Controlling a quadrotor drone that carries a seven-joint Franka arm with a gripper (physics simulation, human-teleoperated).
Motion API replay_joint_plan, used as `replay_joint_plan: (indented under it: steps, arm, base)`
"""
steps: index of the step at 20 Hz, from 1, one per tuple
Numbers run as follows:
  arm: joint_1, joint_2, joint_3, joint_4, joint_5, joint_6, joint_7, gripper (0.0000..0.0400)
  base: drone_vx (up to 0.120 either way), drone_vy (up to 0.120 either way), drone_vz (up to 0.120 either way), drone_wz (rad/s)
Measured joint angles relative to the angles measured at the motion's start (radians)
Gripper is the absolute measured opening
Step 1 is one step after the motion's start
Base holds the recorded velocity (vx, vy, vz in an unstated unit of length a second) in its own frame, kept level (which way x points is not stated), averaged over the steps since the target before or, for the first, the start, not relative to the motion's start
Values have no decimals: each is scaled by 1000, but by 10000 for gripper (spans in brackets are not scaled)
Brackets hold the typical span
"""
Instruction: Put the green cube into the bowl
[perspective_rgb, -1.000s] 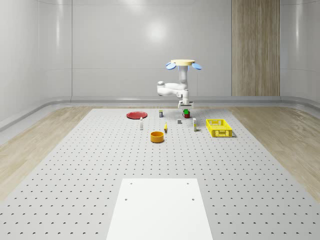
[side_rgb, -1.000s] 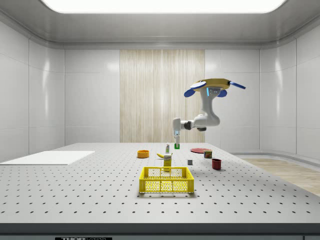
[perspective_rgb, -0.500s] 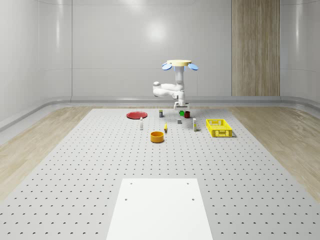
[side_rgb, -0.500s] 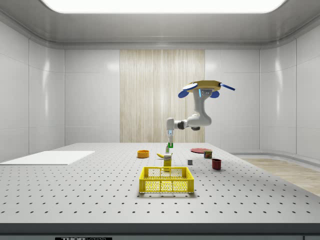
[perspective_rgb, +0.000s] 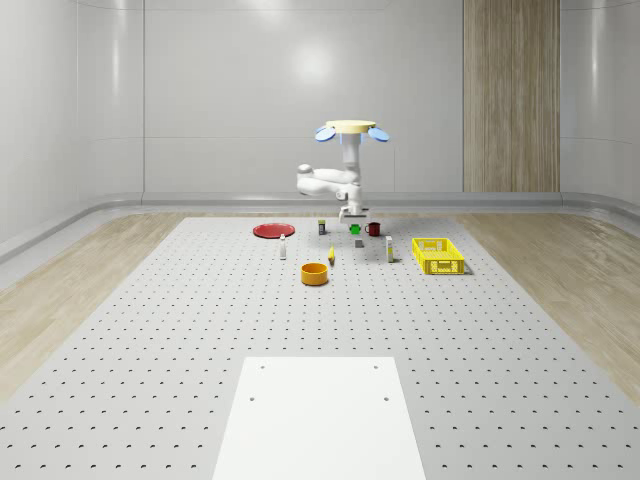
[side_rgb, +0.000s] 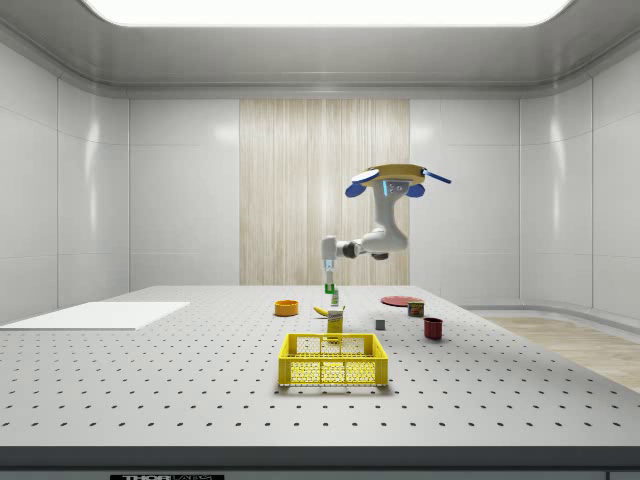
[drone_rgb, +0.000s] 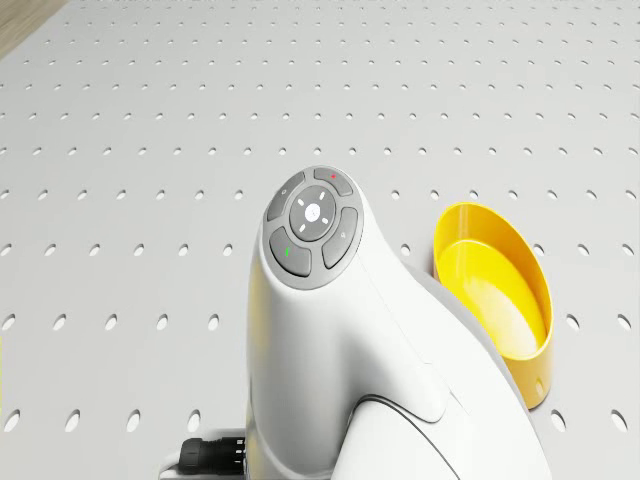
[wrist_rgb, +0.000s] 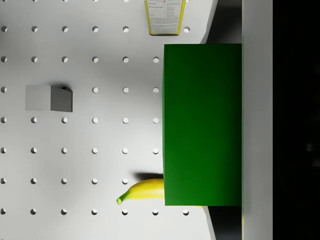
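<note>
- The green cube (wrist_rgb: 202, 125) is sitting clamped in the pincer (perspective_rgb: 354, 227), held up in the air clear of the perforated surface (perspective_rgb: 200, 330); in the wrist view a pale finger (wrist_rgb: 257, 120) is pressing flat against one of its faces.
- The pincer is hanging straight down from the white arm (side_rgb: 365, 245), clenched on the cube (seen as a green speck at its tip in the side view (side_rgb: 331, 289)).
- Directly beneath the pincer, in the wrist view, a banana (wrist_rgb: 142, 191) is lying on the surface, partly hidden by the cube, with a small grey block (wrist_rgb: 48, 98) well off to one side and a yellow-labelled carton (wrist_rgb: 165, 17) beyond the cube.
- The bowl (perspective_rgb: 315, 273) is standing on the surface lower than the pincer and off towards the whole-scene view's left and front, apart from it; the drone view is catching its yellow rim (drone_rgb: 495, 290) just beside the arm's wrist housing.
- The drone (perspective_rgb: 351, 129) is hovering above the far part of the surface, over the pincer and the cluster of small things.
- Further out from the pincer, a dark red cup (perspective_rgb: 374, 229) is standing near it towards the whole-scene view's right, a yellow basket (perspective_rgb: 437, 255) beyond that, and a red plate (perspective_rgb: 272, 230) on the opposite side.
</note>
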Motion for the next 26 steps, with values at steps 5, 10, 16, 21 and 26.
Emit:
replay_joint_plan:
  steps: [5,10,16,21,26]
  arm:
    - [-1,-4,1,0,2,4,1,250]
    - [-1,-7,1,0,3,7,1,250]
    - [-2,-11,1,0,4,10,2,250]
    - [-2,-14,2,0,5,13,2,250]
    - [-3,-16,2,1,6,15,2,250]
  base:
    - [120,-120,0,0]
    - [120,-120,0,0]
    - [33,-120,0,0]
    - [0,-88,0,0]
    - [56,-120,0,0]
